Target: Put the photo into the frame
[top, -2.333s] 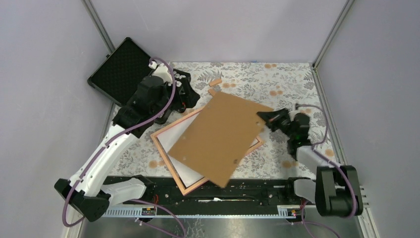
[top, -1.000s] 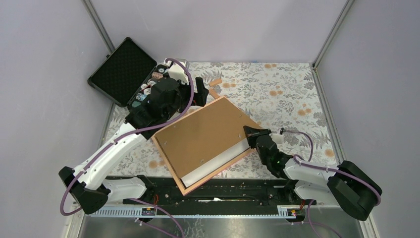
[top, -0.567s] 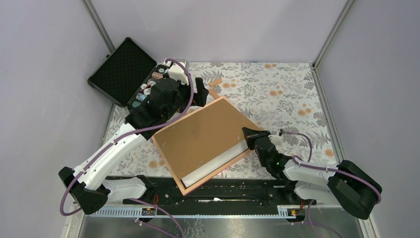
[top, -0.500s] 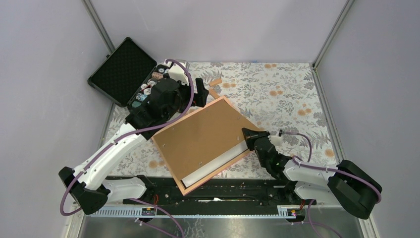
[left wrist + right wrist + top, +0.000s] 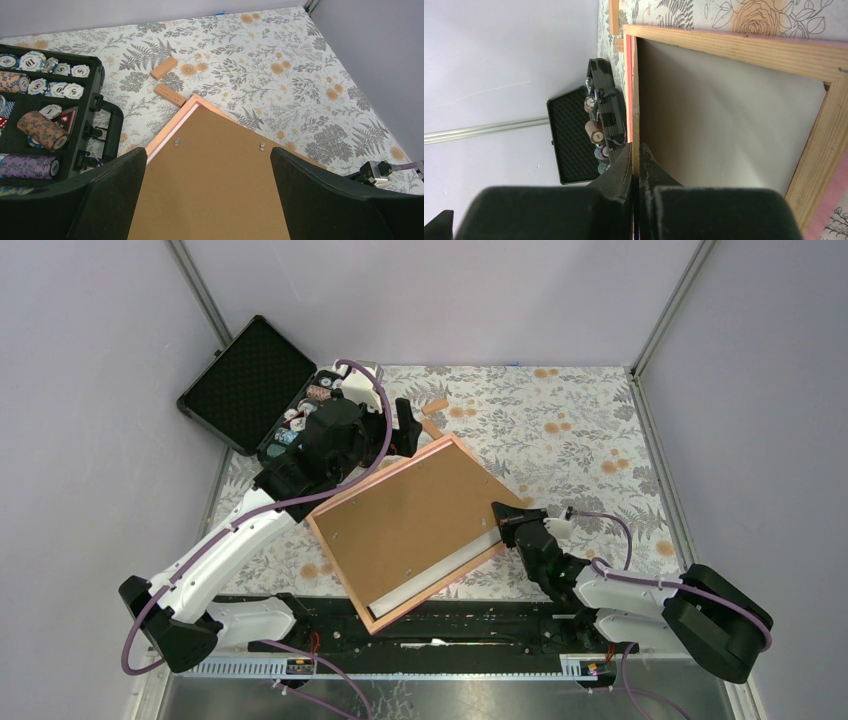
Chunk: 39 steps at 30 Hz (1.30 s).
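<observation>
The pinkish-orange frame (image 5: 336,570) lies tilted on the floral table near the arms. The photo lies in it white back up, showing as a pale strip (image 5: 432,569) along the near right rail. In the right wrist view the photo is the pale sheet (image 5: 724,120) inside the wooden frame rail (image 5: 744,47). The plain brown board (image 5: 410,520) covers most of it. My right gripper (image 5: 503,522) is shut on the board's right edge (image 5: 635,120). My left gripper (image 5: 404,430) hangs open above the frame's far corner (image 5: 172,122), holding nothing.
Two small wooden blocks (image 5: 434,407) (image 5: 170,95) lie just beyond the frame's far corner. An open black case (image 5: 250,380) with poker chips (image 5: 45,132) stands at the far left. Walls close the table in at the back and on both sides.
The right arm has swung in and lowered the brown board from askew to nearly square over the frame. The white strip has narrowed. The left gripper stayed near the far corner.
</observation>
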Tool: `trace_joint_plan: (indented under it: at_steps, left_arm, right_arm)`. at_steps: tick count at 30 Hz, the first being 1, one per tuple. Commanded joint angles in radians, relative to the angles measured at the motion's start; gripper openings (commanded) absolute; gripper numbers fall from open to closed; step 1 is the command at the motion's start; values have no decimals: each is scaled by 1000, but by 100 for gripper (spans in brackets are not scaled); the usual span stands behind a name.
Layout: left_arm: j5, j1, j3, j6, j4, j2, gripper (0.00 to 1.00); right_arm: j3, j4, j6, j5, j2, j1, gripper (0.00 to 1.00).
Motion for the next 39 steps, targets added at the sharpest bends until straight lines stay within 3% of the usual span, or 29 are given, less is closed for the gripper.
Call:
trace_joint_plan:
  at_steps: [1, 23, 29, 34, 39]
  left_arm:
    - [7, 5, 3, 2, 56, -11, 99]
    - [17, 5, 3, 1, 56, -20, 99]
    - [25, 5, 3, -2, 56, -22, 99]
    - [26, 5, 2, -2, 55, -23, 99]
    - [30, 5, 2, -4, 56, -23, 99]
  right_arm:
    - [10, 94, 19, 73, 30, 11, 0]
    - [17, 294, -5, 87, 242, 11, 1]
    - [70, 146, -23, 63, 223, 11, 24]
    - [153, -118, 1, 44, 192, 12, 38]
    - [272, -395, 34, 18, 185, 12, 69]
